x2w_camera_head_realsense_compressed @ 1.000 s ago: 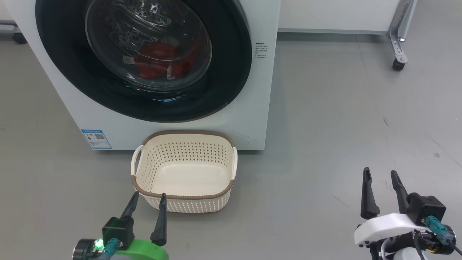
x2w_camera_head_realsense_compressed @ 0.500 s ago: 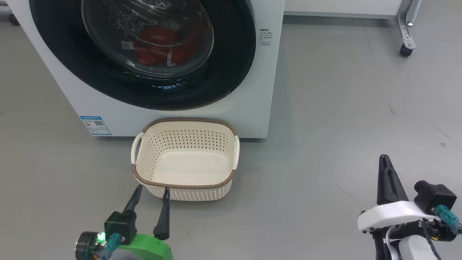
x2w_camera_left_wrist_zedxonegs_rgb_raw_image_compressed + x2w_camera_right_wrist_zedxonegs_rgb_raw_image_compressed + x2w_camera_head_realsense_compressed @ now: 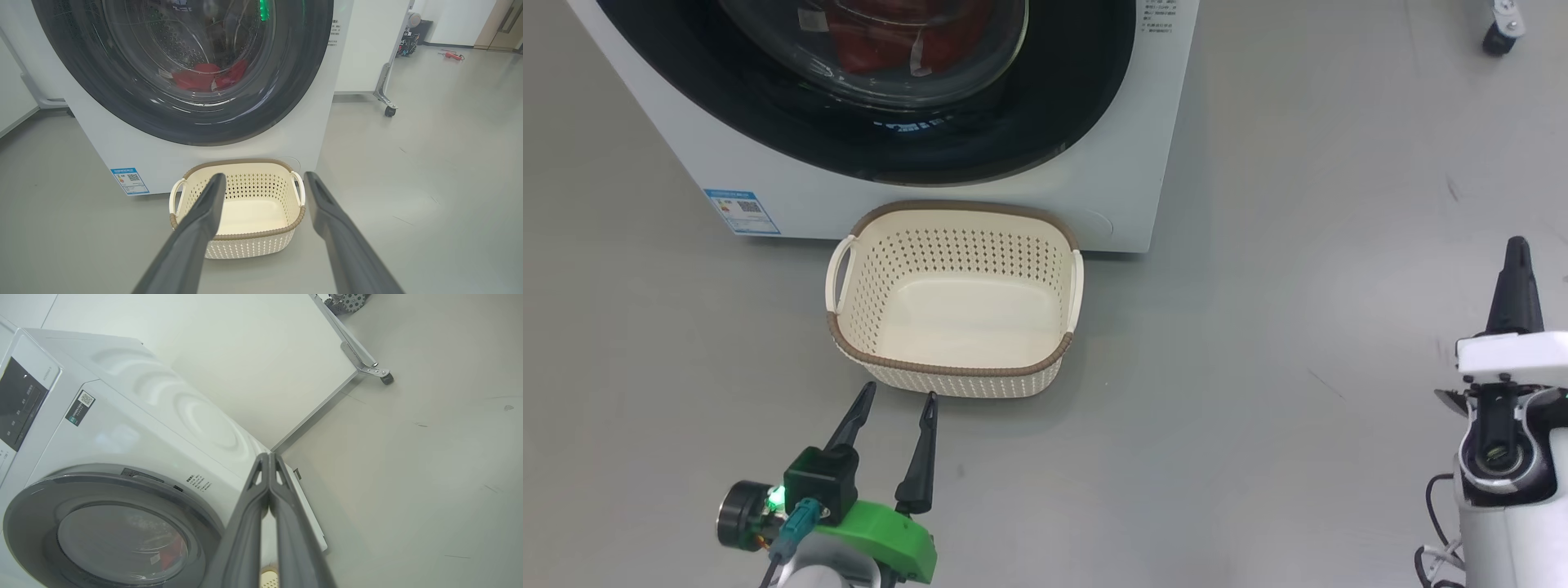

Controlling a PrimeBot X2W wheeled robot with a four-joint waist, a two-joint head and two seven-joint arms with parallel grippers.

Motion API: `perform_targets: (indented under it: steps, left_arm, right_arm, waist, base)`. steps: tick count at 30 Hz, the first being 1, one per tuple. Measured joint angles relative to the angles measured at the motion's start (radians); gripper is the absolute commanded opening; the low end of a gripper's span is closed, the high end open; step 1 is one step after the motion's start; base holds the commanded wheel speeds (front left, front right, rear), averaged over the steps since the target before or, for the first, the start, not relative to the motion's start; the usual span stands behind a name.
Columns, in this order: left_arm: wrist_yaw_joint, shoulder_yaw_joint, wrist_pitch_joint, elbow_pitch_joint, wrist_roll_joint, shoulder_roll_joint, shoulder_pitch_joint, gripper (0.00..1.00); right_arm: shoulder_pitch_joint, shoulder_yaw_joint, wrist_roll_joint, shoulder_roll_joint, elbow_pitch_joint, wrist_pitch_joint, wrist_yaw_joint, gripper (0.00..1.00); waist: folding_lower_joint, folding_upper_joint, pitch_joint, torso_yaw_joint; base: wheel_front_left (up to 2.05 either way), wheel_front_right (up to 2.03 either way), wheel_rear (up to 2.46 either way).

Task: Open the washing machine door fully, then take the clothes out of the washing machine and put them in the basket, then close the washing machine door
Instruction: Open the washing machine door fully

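The white washing machine [image 3: 1143,147] stands ahead with its black-rimmed round door [image 3: 1086,98] closed. Red clothes [image 3: 907,41] show through the glass bowl; the left wrist view also shows the clothes [image 3: 204,78] in the drum. The cream basket [image 3: 1045,359] sits empty on the floor in front of the machine. My left gripper [image 3: 897,398] hovers open just before the basket's near rim, nothing between its fingers. My right gripper [image 3: 1516,243] is shut on nothing at the far right, well away from the machine. In the right wrist view the door [image 3: 32,514] appears closed, at the lower left.
A wheeled white panel stand has a caster [image 3: 1496,38] at the top right, and its leg [image 3: 384,87] is right of the machine. A blue label sticker [image 3: 740,211] marks the machine's lower left. Grey floor [image 3: 1298,245] spreads open to the right.
The right gripper has gone from open to shut and shifted right. The head camera has tilted down, so machine and basket sit higher in view. The left gripper stays open.
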Motion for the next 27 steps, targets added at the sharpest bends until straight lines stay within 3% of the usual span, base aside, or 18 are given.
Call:
perform_targets:
  steps: [5,7,27]
  left_arm:
    - [-0.009,-0.036,0.0,-0.006,-0.011,0.0,-0.038,1.0]
    - [-0.009,-0.036,0.0,-0.019,-0.021,0.0,-0.055,1.0]
    - [-0.006,-0.061,0.0,-0.048,-0.069,-0.002,-0.157,1.0]
  right_arm:
    - [-0.083,-0.063,0.151,0.0,0.0,0.075,-0.003,0.0]
    - [-0.144,-0.078,0.191,-0.001,-0.007,0.122,-0.021,0.0]
    - [-0.563,-0.056,0.314,-0.088,0.005,0.385,-0.109,0.0]
  waist:
    - [0.0,0.0,0.043,0.025]
    - [0.0,0.0,0.068,0.043]
    - [0.0,0.0,0.258,0.139]
  base:
    - [0.0,0.0,0.0]
    - [0.0,0.0,0.0]
    - [0.0,0.0,0.0]
